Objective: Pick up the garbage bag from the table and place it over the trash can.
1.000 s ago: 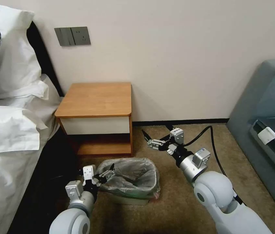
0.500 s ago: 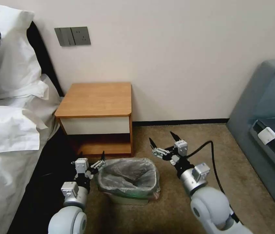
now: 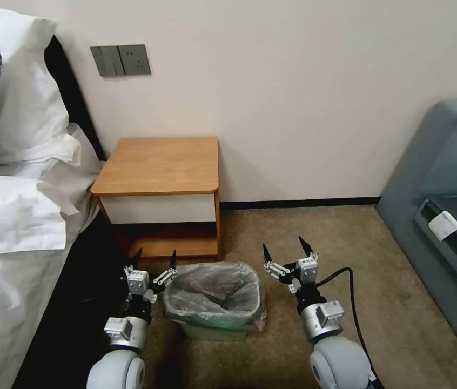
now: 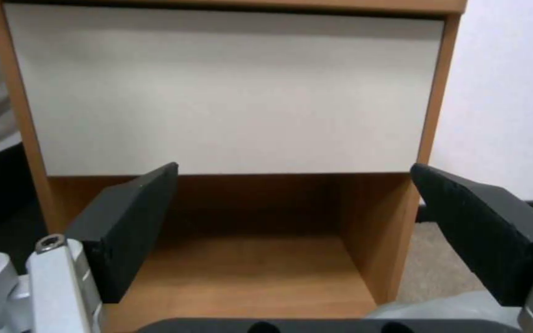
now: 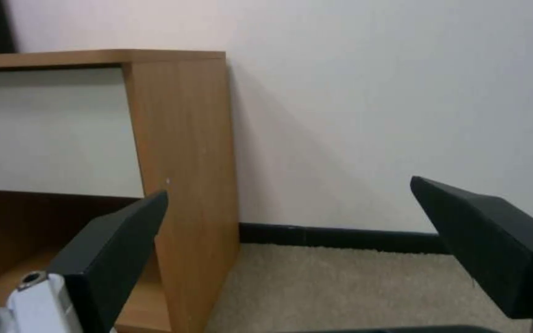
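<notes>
So the garbage bag (image 3: 215, 292) is already draped over the rim of the trash can (image 3: 212, 329), which sits on the carpet (image 3: 304, 227) right in front of the table (image 3: 158, 165). The left gripper (image 3: 154, 256) hangs just left of the can and the right gripper (image 3: 285, 249) just right of it, both with fingers spread wide and holding nothing, tips pointing toward the table.
</notes>
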